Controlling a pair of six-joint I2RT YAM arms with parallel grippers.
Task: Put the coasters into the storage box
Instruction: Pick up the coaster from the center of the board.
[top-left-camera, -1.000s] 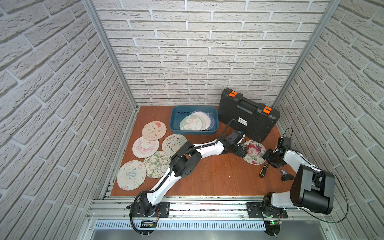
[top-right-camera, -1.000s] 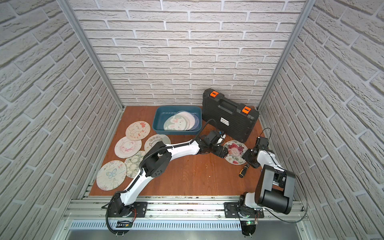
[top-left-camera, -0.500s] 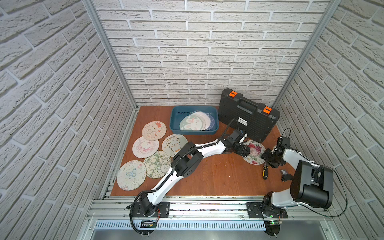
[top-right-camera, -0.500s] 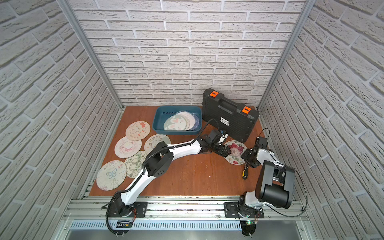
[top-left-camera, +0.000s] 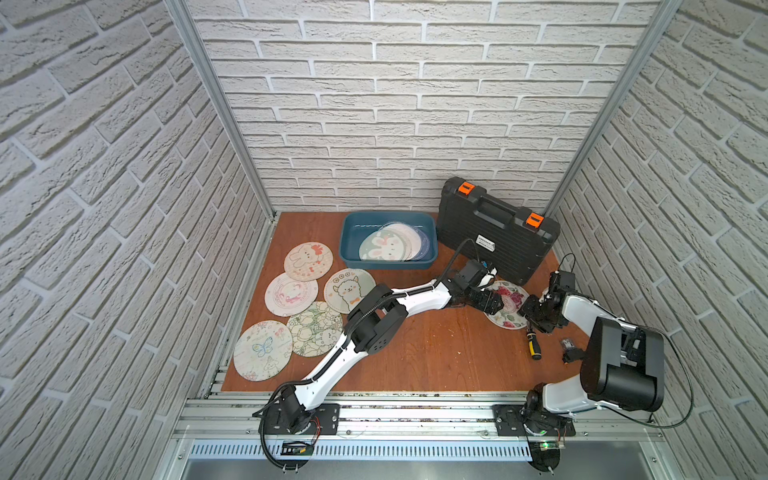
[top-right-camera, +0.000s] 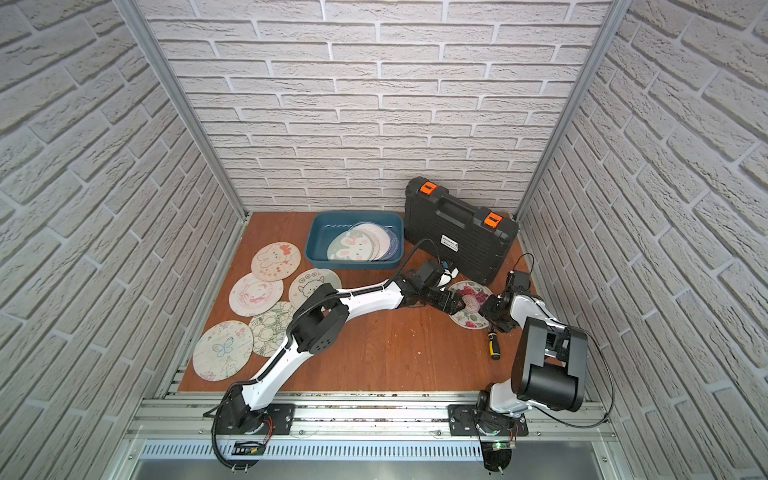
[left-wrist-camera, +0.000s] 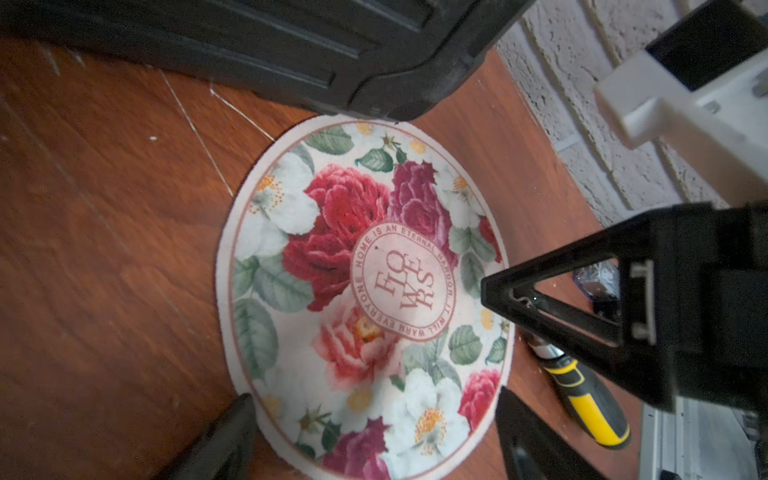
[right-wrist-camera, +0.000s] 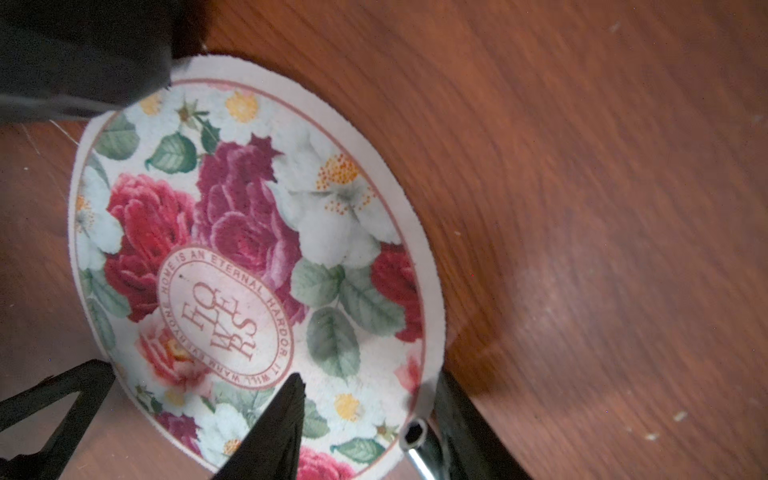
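Left gripper (left-wrist-camera: 374, 397), fingers wide, straddles the floral coaster (left-wrist-camera: 332, 216); right gripper (right-wrist-camera: 370, 380), fingers half apart, over its right edge.

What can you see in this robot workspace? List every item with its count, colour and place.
table: one, red-brown wood.
storage box: one, teal, at the back.
black case: one, orange latches, back right.
loose coasters: five, pastel cartoon prints, table's left part.
boxed coasters: several overlapping, pastel and blue, inside storage box.
floral coaster: one, red-and-white, beside black case.
screwdriver: one, yellow-black handle, front right, beside floral coaster.
left claw: one, black, open, over floral coaster.
right claw: one, black, at floral coaster's edge.
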